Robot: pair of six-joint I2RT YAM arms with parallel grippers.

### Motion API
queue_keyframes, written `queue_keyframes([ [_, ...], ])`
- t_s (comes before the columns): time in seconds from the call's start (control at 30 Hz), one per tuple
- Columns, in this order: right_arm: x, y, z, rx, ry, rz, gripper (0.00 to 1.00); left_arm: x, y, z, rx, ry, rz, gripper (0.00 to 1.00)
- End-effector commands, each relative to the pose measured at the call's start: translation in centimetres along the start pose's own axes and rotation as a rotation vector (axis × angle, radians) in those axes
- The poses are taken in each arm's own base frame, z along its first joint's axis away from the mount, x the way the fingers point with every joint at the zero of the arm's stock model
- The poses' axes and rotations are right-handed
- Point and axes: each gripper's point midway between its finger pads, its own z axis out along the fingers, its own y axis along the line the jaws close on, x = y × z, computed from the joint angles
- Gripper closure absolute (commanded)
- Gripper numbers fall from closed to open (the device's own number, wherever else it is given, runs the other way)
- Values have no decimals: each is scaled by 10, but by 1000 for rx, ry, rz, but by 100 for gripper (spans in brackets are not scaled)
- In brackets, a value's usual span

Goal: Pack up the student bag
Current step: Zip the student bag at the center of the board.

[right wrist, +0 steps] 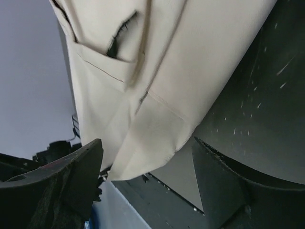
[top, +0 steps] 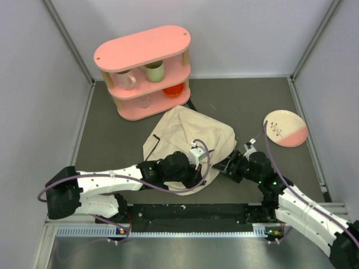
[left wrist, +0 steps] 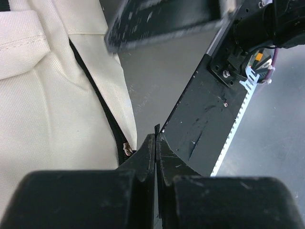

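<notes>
Left wrist, left hand [left wrist: 156, 137] closed at student bag [left wrist: 47, 119] — right hand [right wrist: 147, 143] spread

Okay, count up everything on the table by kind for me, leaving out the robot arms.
student bag: 1
shelf: 1
mugs, pink and green: 2
orange bowl: 1
clear glass: 1
plate: 1
Total: 7
</notes>
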Motion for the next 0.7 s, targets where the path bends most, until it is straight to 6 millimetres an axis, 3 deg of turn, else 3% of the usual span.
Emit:
queue_keyframes([
  [0.0, 13, 29, 12, -69, 53, 3, 25, -18, -24, -6, 76, -27, 51, 100],
  [0.13, 24, 33, 28, -59, 101, -2, 25, -17, -25, -6, 76, -26, 55, 100],
  [0.27, 20, 39, 38, -42, 93, -30, 30, -13, -25, -5, 79, -14, 56, 100],
  [0.3, 19, 39, 39, -42, 88, -33, 40, -9, -25, -5, 81, -4, 55, 100],
  [0.33, 18, 41, 40, -46, 82, -41, 65, -8, -25, -4, 80, -3, 56, 100],
  [0.4, 12, 37, 40, -7, 60, -56, 79, -4, -21, -5, 68, 3, 53, 100],
  [0.43, 4, 32, 41, 24, 20, -79, 100, -2, -19, -6, 53, 4, 50, 100],
  [0.53, -16, 19, 35, 97, -45, -129, 100, -1, -11, -11, 18, -10, 33, 100],
  [0.63, -43, -12, 30, 184, -96, -118, 100, 9, -1, -17, -17, -11, 17, 100],
  [0.67, -63, -25, 27, 208, -146, -92, 100, 20, 7, -19, -41, 9, 10, 100],
])
